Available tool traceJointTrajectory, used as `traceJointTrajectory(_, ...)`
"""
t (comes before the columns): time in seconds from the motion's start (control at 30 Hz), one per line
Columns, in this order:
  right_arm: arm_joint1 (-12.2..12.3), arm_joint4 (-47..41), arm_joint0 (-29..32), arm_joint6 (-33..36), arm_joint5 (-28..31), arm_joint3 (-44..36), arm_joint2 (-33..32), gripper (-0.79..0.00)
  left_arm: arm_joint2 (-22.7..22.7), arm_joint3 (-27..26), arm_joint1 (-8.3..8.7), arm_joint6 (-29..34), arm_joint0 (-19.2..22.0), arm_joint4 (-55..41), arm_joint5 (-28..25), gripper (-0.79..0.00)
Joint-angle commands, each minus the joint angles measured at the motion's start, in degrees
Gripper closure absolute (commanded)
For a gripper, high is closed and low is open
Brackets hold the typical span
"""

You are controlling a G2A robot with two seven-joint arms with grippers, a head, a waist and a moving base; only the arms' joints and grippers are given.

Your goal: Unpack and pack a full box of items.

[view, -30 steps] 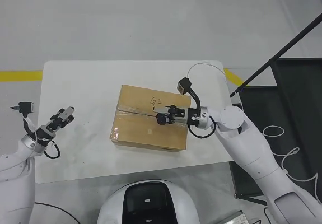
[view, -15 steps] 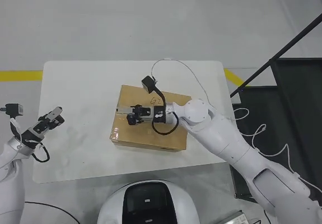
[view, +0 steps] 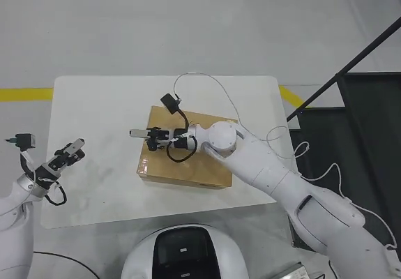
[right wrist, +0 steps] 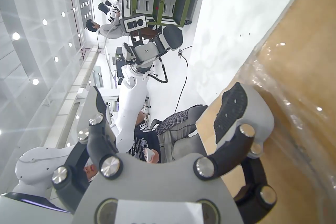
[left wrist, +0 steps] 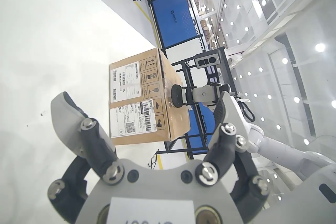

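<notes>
A brown cardboard box (view: 186, 157), sealed with clear tape along its top seam, sits in the middle of the white table (view: 95, 104). Its labelled side wall faces the left wrist view (left wrist: 141, 101). My right gripper (view: 143, 133) is open at the box's left top edge, its tips reaching just past that edge. In the right wrist view (right wrist: 165, 109) one finger lies against the taped cardboard (right wrist: 302, 72) and the other hangs free beside it. My left gripper (view: 72, 151) stands open and empty over the table's left side, well apart from the box and pointing toward it (left wrist: 144, 114).
A black metal rack (view: 367, 118) stands off the table's right edge. A thin white cable (view: 214, 79) loops above the table behind the box. A yellow floor line (view: 12, 93) runs on the far left. Bare table surrounds the box.
My right gripper has slid left along the box's top seam, from right of centre to the left edge. The left gripper drifted slightly left and toward my body.
</notes>
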State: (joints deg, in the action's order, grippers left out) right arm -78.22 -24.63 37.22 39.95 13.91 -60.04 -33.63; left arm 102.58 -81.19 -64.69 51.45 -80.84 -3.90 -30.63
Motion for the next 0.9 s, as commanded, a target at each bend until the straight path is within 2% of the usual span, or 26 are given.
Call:
traceJointTrajectory(0.0, -0.06, -0.2, 0.01, 0.07, 0.1, 1.09, -0.69, -0.785, -0.04, -0.78, 0.06, -1.61, -0.69, 1.34, -0.08, -0.785)
traceJointTrajectory(0.3, 1.21, 1.07, 2.03, 1.91, -1.56, 1.08, -5.2, -0.785, -0.53, -2.76, 0.41, -5.06, -2.03, 3.07, 0.12, -0.785)
traceJointTrajectory(0.53, 4.09, 7.14, 6.84, 1.15, -7.25, -5.74, -10.48, -0.785, -1.11, -4.67, 0.67, -8.33, -2.52, 6.89, 0.33, -0.785)
traceJointTrajectory(0.87, 7.79, 9.76, 16.79, 3.33, -8.88, -15.38, -19.27, -0.785, -3.79, -6.53, 0.74, -13.5, -2.77, 13.08, 1.27, -0.785)
